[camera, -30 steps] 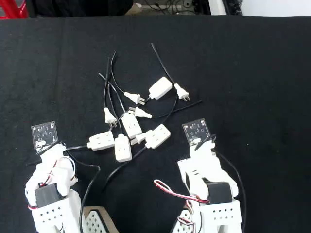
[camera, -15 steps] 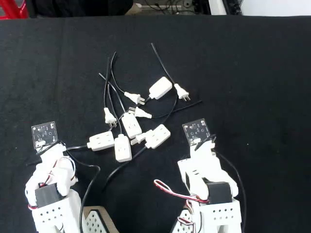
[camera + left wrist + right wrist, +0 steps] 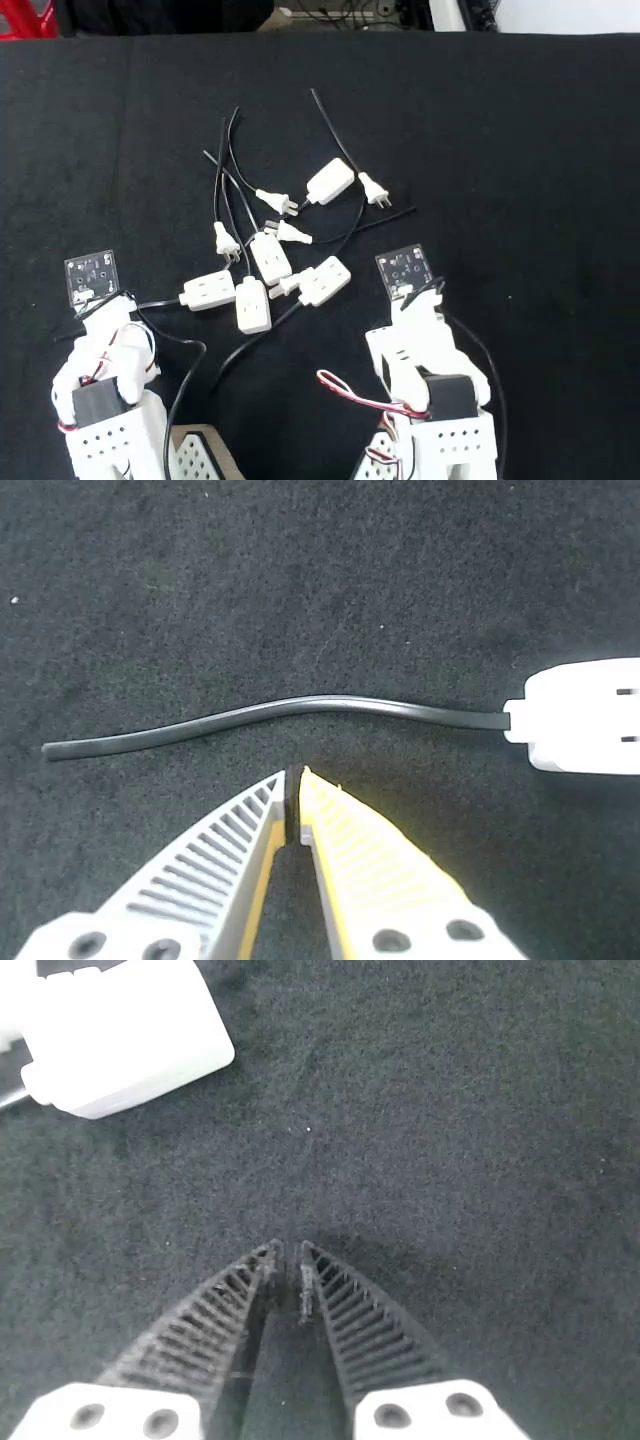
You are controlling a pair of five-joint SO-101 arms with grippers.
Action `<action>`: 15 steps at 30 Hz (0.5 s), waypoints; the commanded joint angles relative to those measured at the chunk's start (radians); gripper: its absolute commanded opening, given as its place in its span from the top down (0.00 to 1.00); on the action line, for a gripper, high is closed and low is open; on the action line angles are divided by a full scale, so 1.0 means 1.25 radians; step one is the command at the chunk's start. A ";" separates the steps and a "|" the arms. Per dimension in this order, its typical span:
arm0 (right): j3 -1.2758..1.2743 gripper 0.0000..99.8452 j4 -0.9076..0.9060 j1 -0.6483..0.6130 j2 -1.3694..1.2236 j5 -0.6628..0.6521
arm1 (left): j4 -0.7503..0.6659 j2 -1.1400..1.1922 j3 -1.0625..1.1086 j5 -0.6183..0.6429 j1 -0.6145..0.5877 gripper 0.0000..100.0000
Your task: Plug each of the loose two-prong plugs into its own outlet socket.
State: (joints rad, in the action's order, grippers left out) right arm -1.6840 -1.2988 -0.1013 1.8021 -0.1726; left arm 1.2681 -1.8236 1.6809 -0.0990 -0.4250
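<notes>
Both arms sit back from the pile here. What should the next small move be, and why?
Likely open the left end effector and reach for the loose plug beyond the socket: it is shut, holds nothing, and that plug lies unplugged nearby.

You have left arm (image 3: 100, 370) near-left on table (image 3: 540, 150), right arm (image 3: 430, 370) near-right. Sockets (image 3: 325, 280) and plugs (image 3: 375, 190) cluster between and beyond them; one socket (image 3: 208, 290) at cluster's left edge, nearest left arm.

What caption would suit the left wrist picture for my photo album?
Left gripper, jaws shut, beside a black cord running to a white outlet socket on black cloth.
</notes>
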 commanded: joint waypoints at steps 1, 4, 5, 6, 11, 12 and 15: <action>-0.001 0.97 0.000 0.009 0.066 0.010 | 0.005 -0.001 0.014 0.004 0.008 0.95; -0.001 0.97 0.000 0.009 0.066 0.010 | 0.005 -0.001 0.014 0.004 0.008 0.95; -0.001 0.97 0.000 0.009 0.066 0.010 | 0.005 -0.001 0.014 0.004 0.008 0.95; -0.001 0.97 0.000 0.009 0.066 0.010 | 0.005 -0.001 0.014 0.004 0.008 0.95; 0.030 0.97 0.112 -0.018 0.067 0.011 | 0.005 -0.001 0.014 0.004 0.008 0.95; 0.048 0.97 0.136 -0.018 0.067 0.022 | 0.005 -0.001 0.014 0.004 0.008 0.95; 0.138 0.97 0.151 -0.027 0.064 0.097 | 0.005 -0.001 0.014 0.004 0.008 0.95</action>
State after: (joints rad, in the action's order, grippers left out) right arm -1.6824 -1.1561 -0.1135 1.8021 -0.1481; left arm 1.2681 -1.8236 1.6809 -0.0990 -0.4250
